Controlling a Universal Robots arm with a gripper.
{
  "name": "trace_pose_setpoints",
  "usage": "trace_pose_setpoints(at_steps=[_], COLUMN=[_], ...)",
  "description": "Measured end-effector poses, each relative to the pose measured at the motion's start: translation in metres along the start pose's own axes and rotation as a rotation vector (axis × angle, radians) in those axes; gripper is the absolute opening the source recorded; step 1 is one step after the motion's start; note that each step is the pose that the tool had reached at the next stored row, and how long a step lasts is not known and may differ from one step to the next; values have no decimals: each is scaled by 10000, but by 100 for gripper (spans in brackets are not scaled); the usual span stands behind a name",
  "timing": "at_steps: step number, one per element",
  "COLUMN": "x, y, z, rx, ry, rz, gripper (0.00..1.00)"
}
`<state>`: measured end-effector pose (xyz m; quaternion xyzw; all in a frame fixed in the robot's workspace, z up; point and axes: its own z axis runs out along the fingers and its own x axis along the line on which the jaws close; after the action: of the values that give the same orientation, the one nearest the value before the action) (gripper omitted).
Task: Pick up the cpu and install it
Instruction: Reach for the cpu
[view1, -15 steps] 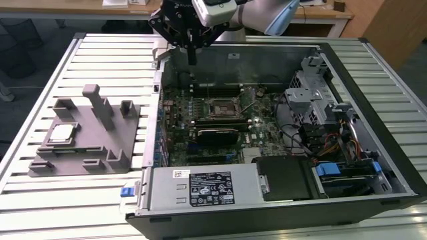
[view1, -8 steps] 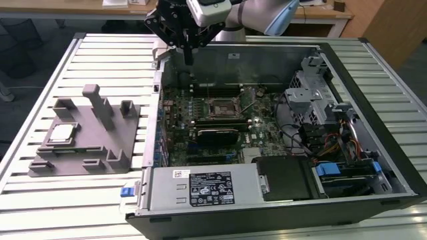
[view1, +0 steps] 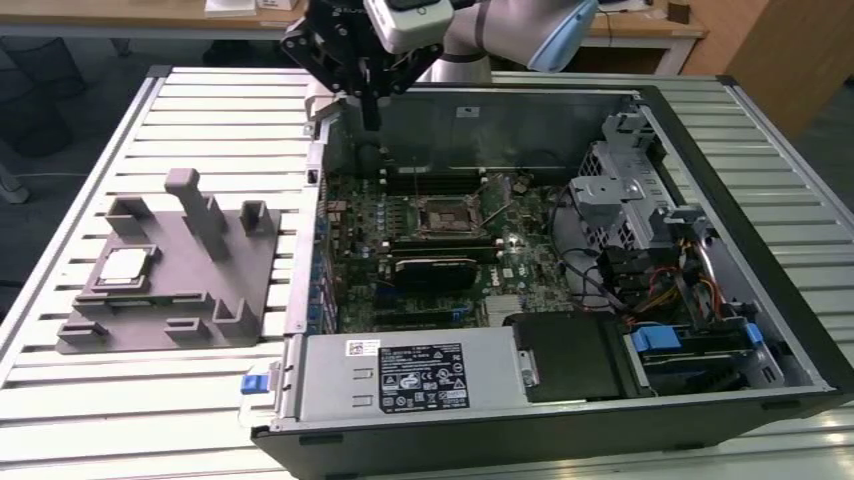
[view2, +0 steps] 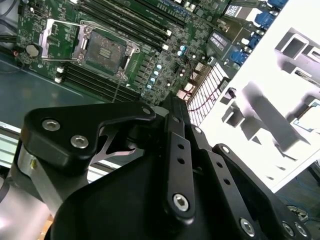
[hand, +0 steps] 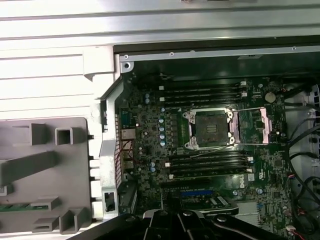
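The cpu, a small silvery square chip, lies flat in a recess of the grey fixture block at the exterior view's left, outside the computer case. The motherboard's socket stands open and empty in the middle of the board, and both wrist views show the socket with its wire lever swung out. My gripper hangs above the case's far left corner, fingers pointing down and shut, with nothing in them. It is well away from the cpu and above the socket's level.
The open computer case holds memory sticks beside the socket, a drive cage, cables and a power supply. A tall post rises from the fixture block. All rests on a slatted metal table.
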<state>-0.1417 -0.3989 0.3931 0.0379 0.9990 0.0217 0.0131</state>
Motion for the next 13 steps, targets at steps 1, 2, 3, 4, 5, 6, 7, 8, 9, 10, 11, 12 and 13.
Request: trace_pose_setpoints(at_steps=[1, 2, 3, 4, 5, 6, 7, 8, 9, 10, 11, 12, 13], x=[5, 12, 19, 28, 37, 47, 58, 70, 81, 93, 104, 116, 129], y=[0, -1, -2, -2, -3, -4, -5, -5, -6, -7, -8, -9, -10], z=[0, 0, 0, 0, 0, 0, 0, 0, -1, -1, -1, -2, -2], rx=[0, 0, 0, 0, 0, 0, 0, -1, 0, 0, -1, 0, -1], ry=[0, 0, 0, 0, 0, 0, 0, -1, 0, 0, -1, -1, 0], rz=[-1, 0, -1, -1, -1, -1, -1, 0, 0, 0, 0, 0, 0], gripper=[11, 11, 11, 11, 11, 11, 11, 11, 11, 11, 11, 11, 11])
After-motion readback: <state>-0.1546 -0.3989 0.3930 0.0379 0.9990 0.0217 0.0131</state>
